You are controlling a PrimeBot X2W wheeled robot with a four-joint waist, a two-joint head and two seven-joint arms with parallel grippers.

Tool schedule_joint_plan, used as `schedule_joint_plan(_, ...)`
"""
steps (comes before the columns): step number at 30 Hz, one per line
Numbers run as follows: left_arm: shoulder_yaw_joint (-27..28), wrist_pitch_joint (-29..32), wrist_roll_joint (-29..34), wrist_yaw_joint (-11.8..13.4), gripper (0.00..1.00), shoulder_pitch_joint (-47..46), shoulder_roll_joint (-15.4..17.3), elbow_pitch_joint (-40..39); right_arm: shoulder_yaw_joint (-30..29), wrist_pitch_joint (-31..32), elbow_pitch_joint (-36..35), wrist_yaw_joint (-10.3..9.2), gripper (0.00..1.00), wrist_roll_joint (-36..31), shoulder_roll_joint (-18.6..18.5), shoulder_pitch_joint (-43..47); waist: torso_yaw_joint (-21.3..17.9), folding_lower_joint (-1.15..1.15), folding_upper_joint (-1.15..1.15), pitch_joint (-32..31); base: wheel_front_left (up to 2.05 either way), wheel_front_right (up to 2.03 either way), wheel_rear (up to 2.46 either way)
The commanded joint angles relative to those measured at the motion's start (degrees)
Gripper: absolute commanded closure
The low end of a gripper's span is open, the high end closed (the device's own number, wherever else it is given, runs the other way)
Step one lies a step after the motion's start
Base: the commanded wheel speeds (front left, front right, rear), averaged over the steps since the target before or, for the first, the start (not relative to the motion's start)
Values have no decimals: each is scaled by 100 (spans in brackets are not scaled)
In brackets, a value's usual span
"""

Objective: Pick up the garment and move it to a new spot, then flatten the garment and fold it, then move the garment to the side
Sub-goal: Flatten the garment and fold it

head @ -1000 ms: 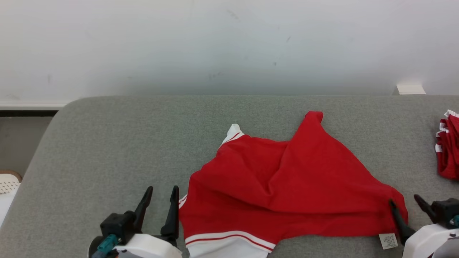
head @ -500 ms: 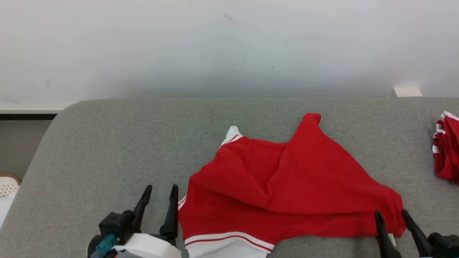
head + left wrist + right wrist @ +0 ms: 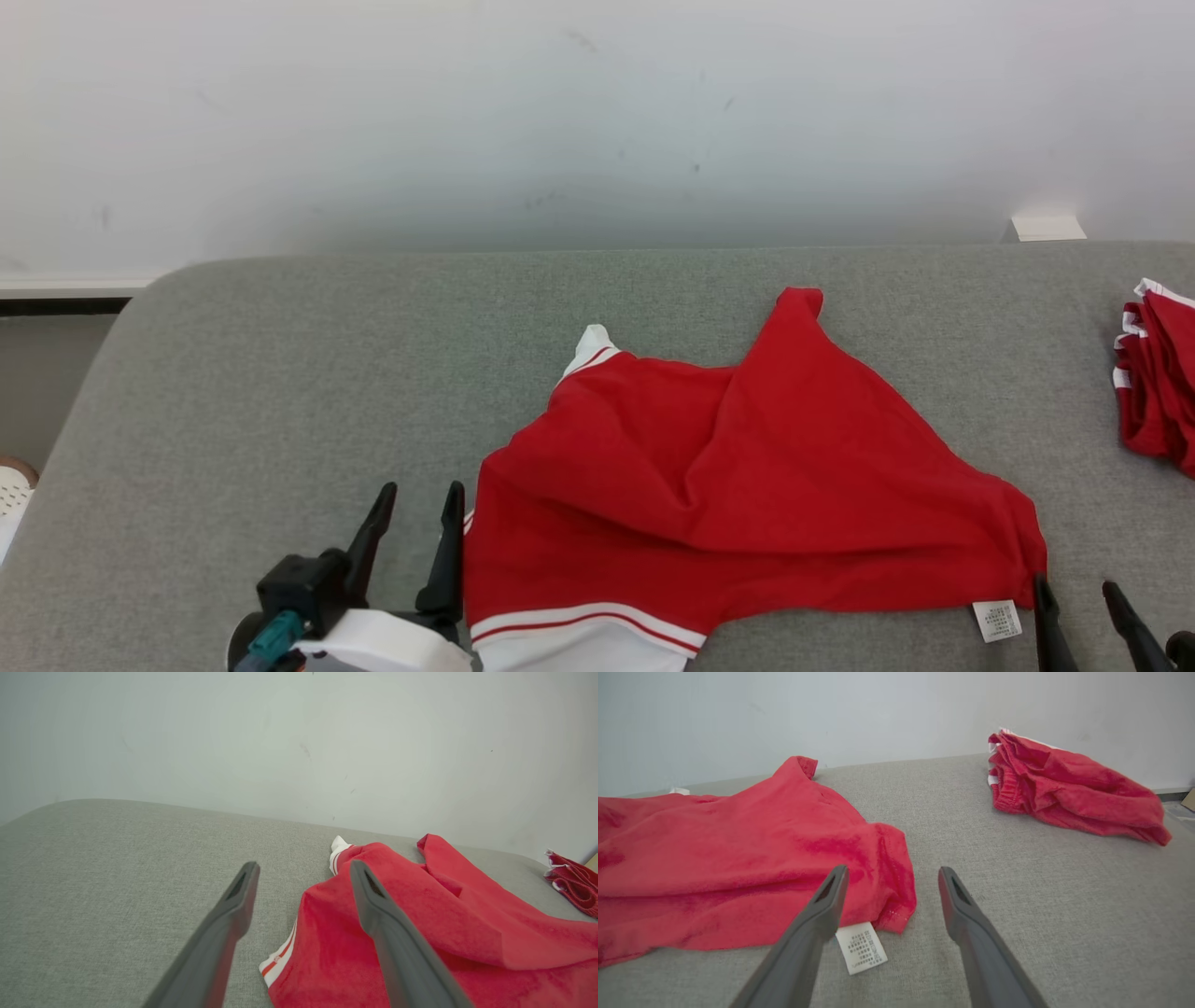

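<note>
Garment [image 3: 747,504]: red, rumpled and partly spread, one pointed flap turned up toward the wall; it lies flat on the grey fabric worktop [image 3: 280,373], which shows more bare surface to the garment's left than to its right.
White trim [image 3: 579,635]: a white band with a red stripe along the garment's near left edge; a small white tip [image 3: 590,341] pokes out at its far left.
Care label [image 3: 997,620]: white, printed, lying on the worktop just beside the garment's near right corner.
Left end effector [image 3: 421,490]: fingers spread with nothing between them, just beside the garment's left edge; whether the inner finger touches the cloth cannot be told.
Right end effector [image 3: 1074,586]: fingers spread and holding nothing, at the garment's near right corner. In the right wrist view its left finger's tip overlaps the garment, and bare worktop shows between the fingers.
Second red pile [image 3: 1153,383]: bunched red cloth with white edging, well apart from the garment on its right.
Wall [image 3: 560,121]: pale, scuffed, beyond the garment's far side.
</note>
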Motion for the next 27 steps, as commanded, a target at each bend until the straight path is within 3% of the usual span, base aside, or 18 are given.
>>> schedule_joint_plan(1,3,0,44,-2,0,11,25,8,-32,61,61,-13,0,37,-45,-42,2,0,0,6,0,0,0)
schedule_joint_plan(14,33,0,172,-65,0,-164,79,23,164,603,1296,-13,0,482,-303,-655,79,0,0,295,0,0,0)
schedule_joint_plan(23,53,0,249,-109,0,-248,102,61,453,317,1989,-13,0,695,-355,-1119,163,0,0,428,0,0,0)
schedule_joint_plan(24,56,0,244,-113,0,-250,101,67,510,275,2040,-12,13,716,-355,-1154,167,0,0,429,0,0,0)
schedule_joint_plan(25,58,0,237,-117,0,-247,101,73,566,242,2093,-12,56,729,-363,-1187,171,0,0,425,0,0,0)
schedule_joint_plan(27,67,0,236,-119,0,-241,99,87,649,182,2184,-12,100,781,-399,-1231,172,0,0,410,0,0,0)
